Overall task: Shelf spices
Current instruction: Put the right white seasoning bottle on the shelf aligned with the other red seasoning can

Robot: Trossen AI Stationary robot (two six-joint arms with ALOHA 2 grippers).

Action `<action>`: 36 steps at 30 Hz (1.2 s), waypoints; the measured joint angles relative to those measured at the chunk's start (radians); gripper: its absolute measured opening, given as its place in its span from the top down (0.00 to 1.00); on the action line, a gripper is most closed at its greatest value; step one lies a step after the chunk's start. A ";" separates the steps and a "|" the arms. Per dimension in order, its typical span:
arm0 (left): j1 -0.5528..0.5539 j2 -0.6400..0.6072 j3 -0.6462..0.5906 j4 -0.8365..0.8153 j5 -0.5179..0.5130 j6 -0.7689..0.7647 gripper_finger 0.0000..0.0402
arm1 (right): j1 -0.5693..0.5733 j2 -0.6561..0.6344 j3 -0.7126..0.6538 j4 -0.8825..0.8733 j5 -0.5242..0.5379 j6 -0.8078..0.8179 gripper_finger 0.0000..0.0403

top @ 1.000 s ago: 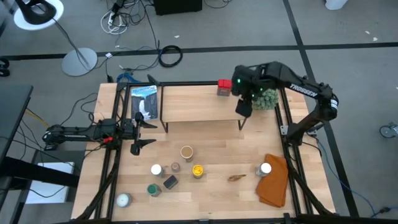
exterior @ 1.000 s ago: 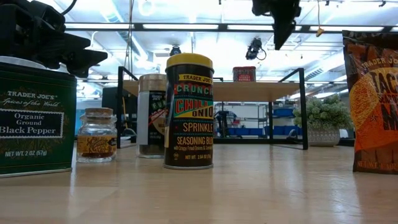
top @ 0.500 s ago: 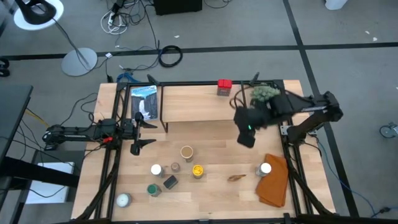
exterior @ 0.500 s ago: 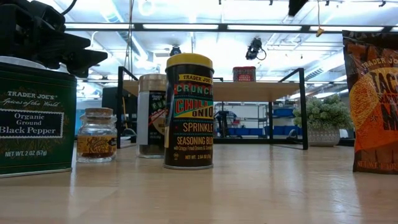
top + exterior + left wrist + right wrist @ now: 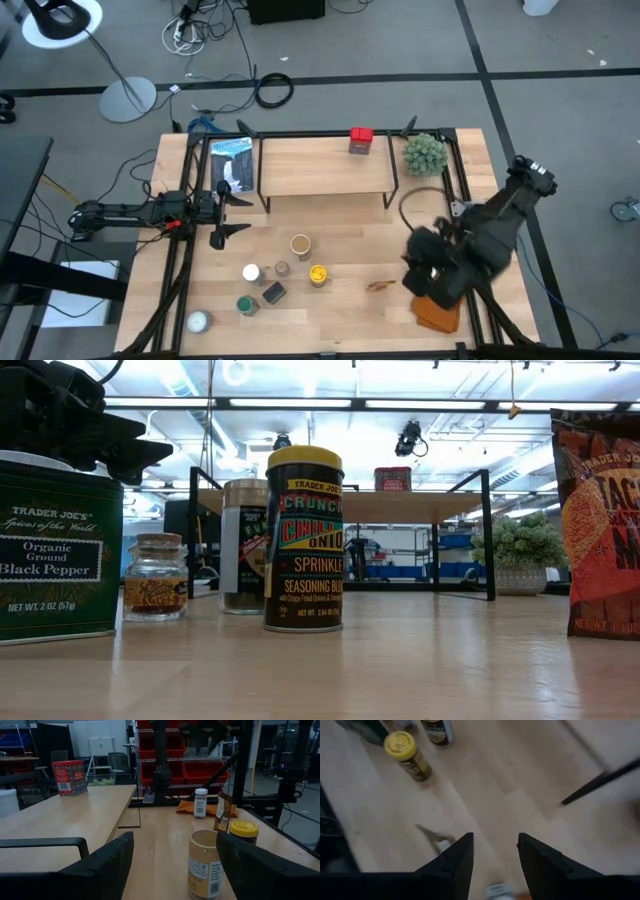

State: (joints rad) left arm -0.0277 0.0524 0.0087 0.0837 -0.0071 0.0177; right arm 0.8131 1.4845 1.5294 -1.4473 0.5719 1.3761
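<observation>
While one red tin (image 5: 361, 139) sits on the shelf (image 5: 322, 165), the other spices (image 5: 318, 273) stand on the table nearer me. My right gripper (image 5: 494, 851), empty, fingers narrowly apart, hangs above the orange cloth (image 5: 438, 312); descending blind could topple the white-capped jar there.

A: rt wrist view smeared w/ motion. Yellow-lid jar (image 5: 408, 749) readable, label not. Thin brown thing (image 5: 434, 834) just ahead of the fingers (image 5: 454, 865), can't ID. White-capped jar (image 5: 499, 891) betw the fingertips, cut off by frame edge.

B: high view, right gripper (image 5: 428, 272) is a dark blur over the orange cloth (image 5: 436, 313), fingers not resolvable. Low view: green pepper tin (image 5: 58, 550) clipped at edge, taco packet (image 5: 600, 525) too.
</observation>
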 joint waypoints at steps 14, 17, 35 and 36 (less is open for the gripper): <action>0.000 0.000 0.000 0.000 0.000 0.000 0.28 | 0.251 0.002 -0.212 0.085 -0.098 0.638 0.68; 0.000 0.000 0.000 0.000 0.000 0.000 0.28 | 0.281 0.002 -0.212 0.053 -0.099 0.715 0.71; 0.000 0.000 0.000 0.000 0.000 0.000 0.28 | 0.344 0.084 -0.298 0.157 -0.260 0.909 0.81; 0.000 0.000 0.000 0.000 0.000 0.000 0.28 | 0.343 0.098 -0.310 0.181 -0.257 0.909 0.81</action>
State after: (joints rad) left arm -0.0280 0.0521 0.0090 0.0840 -0.0071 0.0177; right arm 1.1560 1.5827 1.2198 -1.2667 0.3151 2.2848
